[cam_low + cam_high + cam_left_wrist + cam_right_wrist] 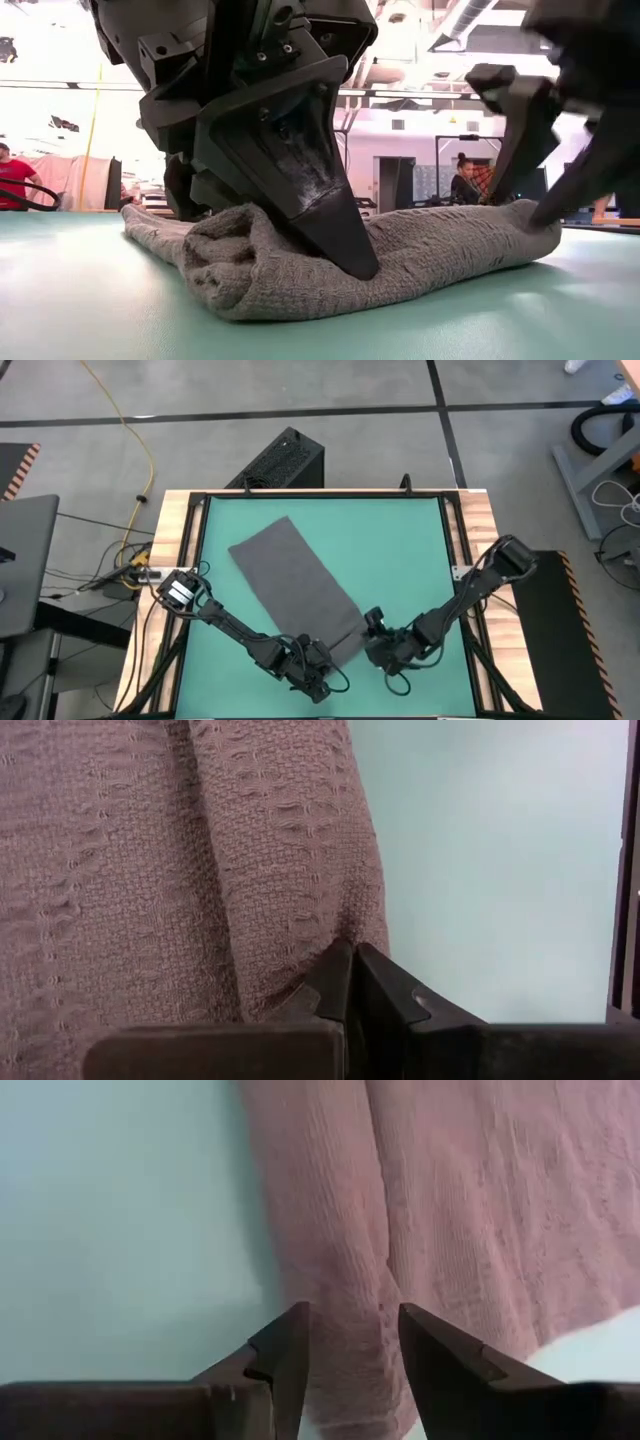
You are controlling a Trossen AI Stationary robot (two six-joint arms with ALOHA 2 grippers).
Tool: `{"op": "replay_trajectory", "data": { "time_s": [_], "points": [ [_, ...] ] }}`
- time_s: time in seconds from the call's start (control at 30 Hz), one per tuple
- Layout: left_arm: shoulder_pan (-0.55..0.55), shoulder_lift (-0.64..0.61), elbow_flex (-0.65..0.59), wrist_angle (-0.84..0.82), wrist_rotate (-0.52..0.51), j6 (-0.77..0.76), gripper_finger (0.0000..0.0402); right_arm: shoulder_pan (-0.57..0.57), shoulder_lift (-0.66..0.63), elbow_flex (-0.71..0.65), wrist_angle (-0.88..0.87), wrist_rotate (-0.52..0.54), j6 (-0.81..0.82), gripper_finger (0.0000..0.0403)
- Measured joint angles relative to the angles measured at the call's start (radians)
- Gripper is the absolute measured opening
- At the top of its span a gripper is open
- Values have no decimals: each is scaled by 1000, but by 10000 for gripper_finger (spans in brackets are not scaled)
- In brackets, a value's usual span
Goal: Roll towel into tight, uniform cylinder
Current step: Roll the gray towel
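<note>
The towel (298,585) lies slantwise on the teal counter (400,550), running from the far left toward the near middle. Its near end is turned over into a small roll, seen thick and lumpy in the low view (250,270). From above, that near end is mostly hidden under the two claws, so how evenly it is rolled cannot be made out.

The left claw (350,965) is at the roll's near left corner, jaws pressed together with a fold of the towel pinched at their tips. Its arm reaches in low from the counter's left edge, elbow bent.

The right claw (350,1345) is at the roll's other end, jaws apart and straddling the rolled edge without squeezing it. Its arm comes in from the right side, sloping down toward the cloth.

The far half of the towel lies flat. Bare counter lies open on both sides and beyond it; the claws work close to the near edge.
</note>
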Motion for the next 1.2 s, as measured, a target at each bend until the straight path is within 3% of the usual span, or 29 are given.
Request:
{"op": "replay_trajectory", "data": {
  "time_s": [0.27,0.37,0.53,0.77,1.03,1.2],
  "points": [
    [-4,0,0,18,39,-13,0,-33,85,1,65,9,-65,174],
    [-9,0,0,57,48,8,0,-68,82,4,65,-117,-51,143],
    [-22,-13,-1,106,73,70,0,-140,33,4,11,-432,39,29],
    [-34,-16,-1,148,73,124,0,-313,-2,1,-18,-928,247,39],
    [-46,-19,-6,168,110,136,0,-414,77,1,-12,-1020,278,28],
    [-48,-68,-105,282,121,120,0,-432,103,2,-13,-1076,278,33]
  ]
}}
